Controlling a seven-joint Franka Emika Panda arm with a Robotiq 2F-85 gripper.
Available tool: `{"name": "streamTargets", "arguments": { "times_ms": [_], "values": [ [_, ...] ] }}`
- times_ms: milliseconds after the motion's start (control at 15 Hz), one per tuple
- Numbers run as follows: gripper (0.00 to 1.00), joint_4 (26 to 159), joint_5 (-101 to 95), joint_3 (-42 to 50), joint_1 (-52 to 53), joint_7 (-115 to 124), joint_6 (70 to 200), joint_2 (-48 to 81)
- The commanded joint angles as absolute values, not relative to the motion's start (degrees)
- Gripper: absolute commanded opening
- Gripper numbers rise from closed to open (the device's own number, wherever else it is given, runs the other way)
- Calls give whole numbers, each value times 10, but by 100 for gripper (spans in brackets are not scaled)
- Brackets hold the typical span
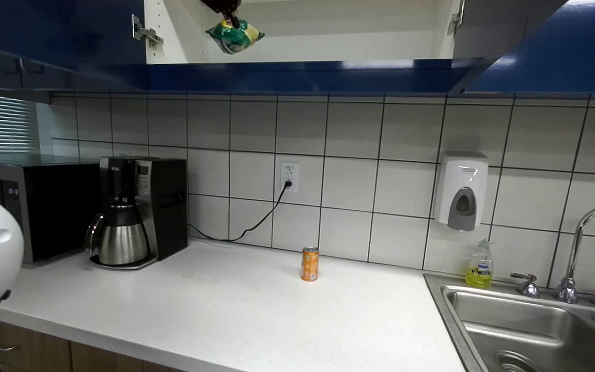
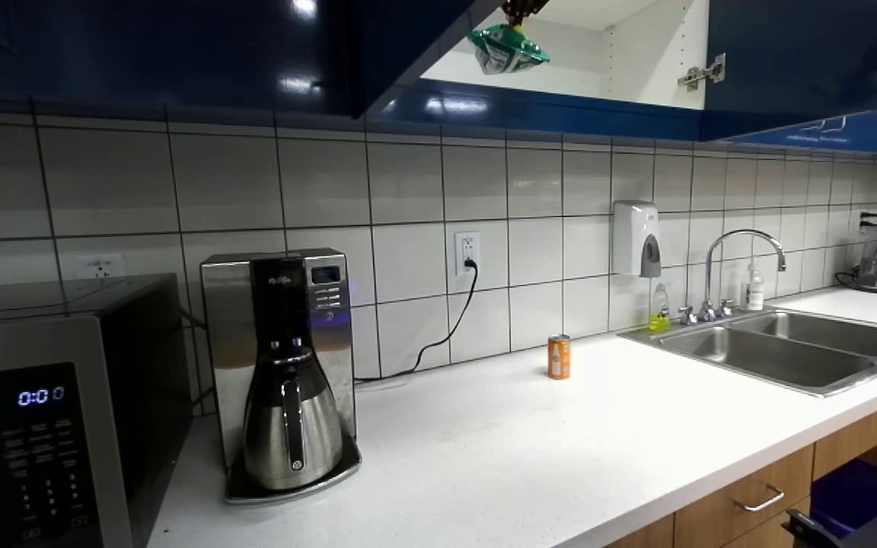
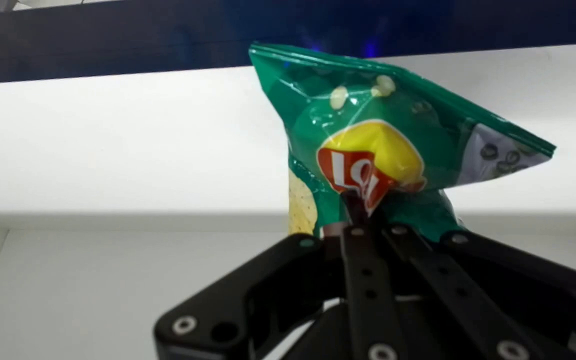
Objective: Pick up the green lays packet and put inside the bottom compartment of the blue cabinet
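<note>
Hanging from the gripper (image 1: 233,21), the green chip bag (image 1: 234,39) is showing against the pale bottom compartment (image 1: 349,41) of the blue cabinet (image 1: 297,76), whose doors (image 2: 811,53) are standing open; how deep inside it is sitting, I cannot tell. The jaws are clamping on the bag, the fingers (image 3: 359,252) pressing close together at the lower edge of its red and yellow logo (image 3: 370,155) in the wrist view. In both exterior views the bag's longer visible axis is running sideways above the cabinet's blue front strip (image 3: 168,42), with pointed corners sticking out at either end and the belly sagging between them; in an exterior view the bag (image 2: 507,55) is dipping toward the picture's right. In the wrist view the sealed edge (image 3: 403,73) is slanting from upper left to lower right, facing away from the fingers, and the upper left corner is overlapping the blue front strip. The logo is reading upright there, creasing where the fingers are pinching. Below, an orange can (image 1: 310,264) is standing upright on the white counter (image 1: 225,310), well apart from the coffee maker (image 1: 145,206), and a soap dispenser (image 1: 462,191) is hanging on the tiled wall (image 1: 349,129).
</note>
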State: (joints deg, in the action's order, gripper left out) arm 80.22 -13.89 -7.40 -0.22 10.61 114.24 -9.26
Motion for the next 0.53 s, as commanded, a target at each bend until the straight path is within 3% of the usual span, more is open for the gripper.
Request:
{"name": "streamTargets", "arguments": {
  "times_ms": [0,467],
  "values": [
    [0,744,-162,-67,0,126,1130,-41],
    [0,713,-166,-62,-3,133,1129,0]
  ]
}}
